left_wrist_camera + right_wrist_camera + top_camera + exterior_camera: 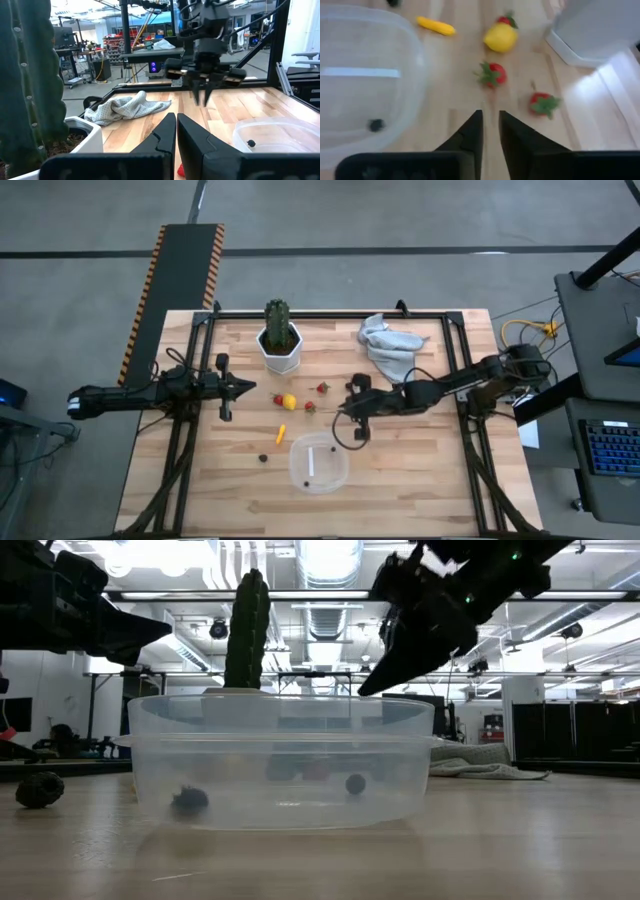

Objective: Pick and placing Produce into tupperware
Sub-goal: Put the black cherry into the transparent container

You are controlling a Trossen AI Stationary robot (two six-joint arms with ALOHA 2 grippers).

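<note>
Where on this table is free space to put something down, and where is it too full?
Bare wood lies along the near edge on both sides of the tupperware, and at the far left corner beside the cactus pot. It is crowded in the middle: produce sits between the left gripper and right gripper, with the grey cloth behind.

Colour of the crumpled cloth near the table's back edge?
Light grey crumpled cloth, clearest in the high view.

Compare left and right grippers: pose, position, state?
The left gripper sits shut at the table's left, beside the cactus pot; the right gripper hangs mid-table by the strawberries, just beyond the container, fingers slightly parted. Both are empty.
</note>
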